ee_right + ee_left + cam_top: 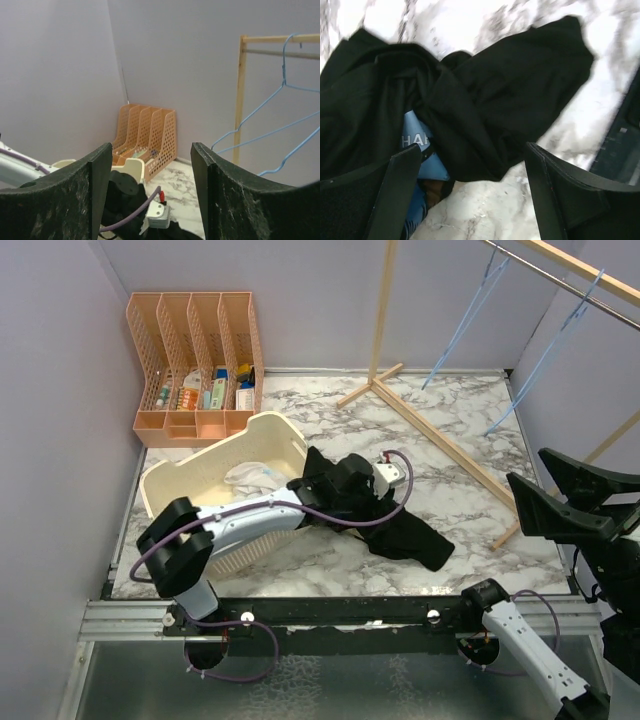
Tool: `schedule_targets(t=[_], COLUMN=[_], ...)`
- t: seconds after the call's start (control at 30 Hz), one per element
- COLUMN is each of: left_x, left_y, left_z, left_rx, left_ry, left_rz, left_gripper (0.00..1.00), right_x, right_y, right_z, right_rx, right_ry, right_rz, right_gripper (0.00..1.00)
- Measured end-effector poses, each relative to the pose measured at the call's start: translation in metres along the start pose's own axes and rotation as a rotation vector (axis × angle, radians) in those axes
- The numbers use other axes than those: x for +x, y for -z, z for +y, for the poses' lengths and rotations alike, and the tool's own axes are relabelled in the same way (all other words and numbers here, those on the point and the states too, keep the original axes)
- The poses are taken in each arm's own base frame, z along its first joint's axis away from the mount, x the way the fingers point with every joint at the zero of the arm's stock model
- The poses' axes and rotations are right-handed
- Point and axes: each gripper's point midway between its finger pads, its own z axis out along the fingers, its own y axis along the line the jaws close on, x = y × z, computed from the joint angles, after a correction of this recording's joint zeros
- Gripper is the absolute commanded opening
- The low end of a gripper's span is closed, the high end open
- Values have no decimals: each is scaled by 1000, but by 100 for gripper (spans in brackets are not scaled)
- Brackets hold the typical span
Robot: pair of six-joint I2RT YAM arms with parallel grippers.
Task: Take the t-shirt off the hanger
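The black t-shirt (405, 535) lies crumpled on the marble table, off any hanger. In the left wrist view it fills the upper frame (485, 100), with a blue printed patch (415, 137) showing inside a fold. My left gripper (380, 512) hovers just over the shirt, and its jaws (472, 147) stand wide apart, gripping nothing. Two bare blue wire hangers (465, 320) (270, 100) hang from the wooden rail at the back right. My right gripper (527, 466) is raised at the right side, open (150, 150) and empty.
A cream laundry basket (230, 465) with white cloth inside stands left of the shirt, under the left arm. An orange file organiser (195, 360) sits at the back left. The wooden rack's base (440, 440) runs diagonally across the back right.
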Motion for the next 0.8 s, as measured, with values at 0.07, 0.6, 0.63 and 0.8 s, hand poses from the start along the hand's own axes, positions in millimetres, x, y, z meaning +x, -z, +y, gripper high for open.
schedule_targets(t=[0.07,0.6,0.63,0.8], left_x=[17,72,72,69], left_y=[-16,-85,-85,-91], left_z=[11,48,48,47], left_rx=[-55,-302,-303,-294], left_ry=[18,62,67,71], left_rz=[55,212,207,186], left_gripper=[91,70,62,34], right_x=[12,30,31,34], right_y=[5,29,29,33], right_z=[1,6,6,6], right_rx=[-3,-24,-23,-21], right_ry=[-7,6,5,6], right_rz=[37,109,114,122], right_gripper=[64,65,65,66])
